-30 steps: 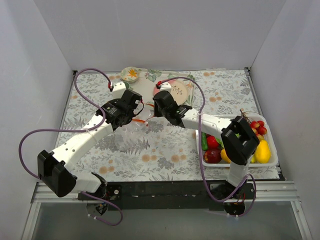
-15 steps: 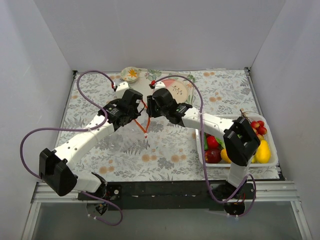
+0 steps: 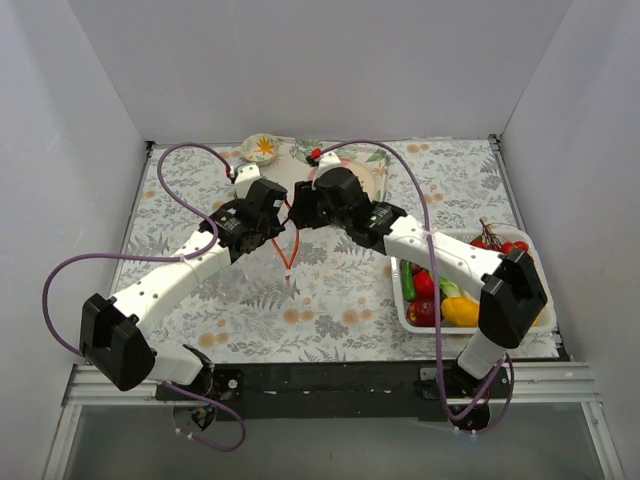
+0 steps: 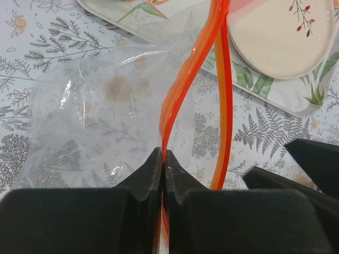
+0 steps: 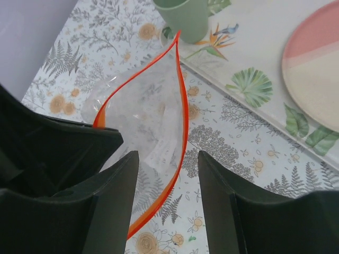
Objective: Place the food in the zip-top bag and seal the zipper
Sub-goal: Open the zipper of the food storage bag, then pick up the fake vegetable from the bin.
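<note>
**A:** From above, where does everything sit?

**B:** The bag [image 3: 283, 243] hangs mid-tabletop, toward the far edge, between the two arms. Its zipper [image 3: 289, 255] droops in a narrow orange loop. The left end effector [image 3: 277, 222] and right end effector [image 3: 300, 208] meet at its top. The fruit [image 3: 424, 311] is all in the basket [image 3: 478, 330] at the near right corner, so none is bagged yet.

**A:** And the left wrist view?

**B:** The jaws are clamped tight on one zipper strip. The other strip runs free beside it, and the clear pouch billows off to the left. A plate [image 4: 275, 37] lies beyond.

**A:** The right wrist?

**B:** The fingers stand wide apart and grip nothing, with the second strip passing between them. A green cup [image 5: 185, 16] stands beyond.

**A:** What could go wrong?

**B:** If it closes off-line, I'd judge it misses the thin strip or catches both, and the mouth won't open. The single pinch could also slip and drop the bag.

**A:** What has changed since a second ago?

**B:** The right end effector was lower then and is lifted now. The right elbow has swung rightward over the basket, uncovering some fruit and hiding some.
</note>
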Available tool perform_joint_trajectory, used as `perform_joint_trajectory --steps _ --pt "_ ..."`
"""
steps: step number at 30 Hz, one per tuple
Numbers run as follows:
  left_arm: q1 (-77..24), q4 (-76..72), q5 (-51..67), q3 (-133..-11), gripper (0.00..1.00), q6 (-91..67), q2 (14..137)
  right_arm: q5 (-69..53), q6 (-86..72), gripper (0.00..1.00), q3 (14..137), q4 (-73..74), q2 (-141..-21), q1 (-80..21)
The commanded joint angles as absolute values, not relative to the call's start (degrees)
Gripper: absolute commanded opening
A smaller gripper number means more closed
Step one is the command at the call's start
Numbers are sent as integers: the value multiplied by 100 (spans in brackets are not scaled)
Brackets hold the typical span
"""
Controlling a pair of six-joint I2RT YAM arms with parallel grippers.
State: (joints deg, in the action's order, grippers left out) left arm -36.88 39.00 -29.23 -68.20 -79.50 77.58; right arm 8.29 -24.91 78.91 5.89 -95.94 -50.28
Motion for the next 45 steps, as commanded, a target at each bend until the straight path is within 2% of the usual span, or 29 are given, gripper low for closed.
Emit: perform_joint_trajectory --steps 1,7,12,14,17,28,41,44,45 --pt "-3691 3665 -2883 -6785 0 -7928 7743 1333 -2444 57 7823 973 -8939 -5045" --pt "-3691 3525 -2681 -6741 0 -7857 7752 2722 -2566 58 6760 1931 -7447 -4834" --pt "-3691 3428 -2532 -6662 0 -7805 7638 3339 -2917 58 5759 2732 -6068 -4536" --pt "-3691 3393 -2453 -6636 0 -7778 7620 3472 -3101 57 5512 2943 -5741 -4343" --pt "-3691 3358 -2400 -6644 0 -7735 7611 3218 -3234 49 4994 2954 -5547 -3912" --pt "-3691 3419 -2338 -6645 0 -7620 7480 1312 -3146 51 4000 1400 -5827 -2155" --pt "-3700 3454 -2232 -6803 0 -7664 7620 1002 -3401 53 3410 299 -6293 -1819" --pt "-3700 3472 -2232 -6820 0 -7664 7638 1011 -3375 48 3498 307 -6398 -1811" --pt "-3700 3480 -2232 -6820 0 -7673 7646 993 -3375 43 3515 290 -6407 -1811"
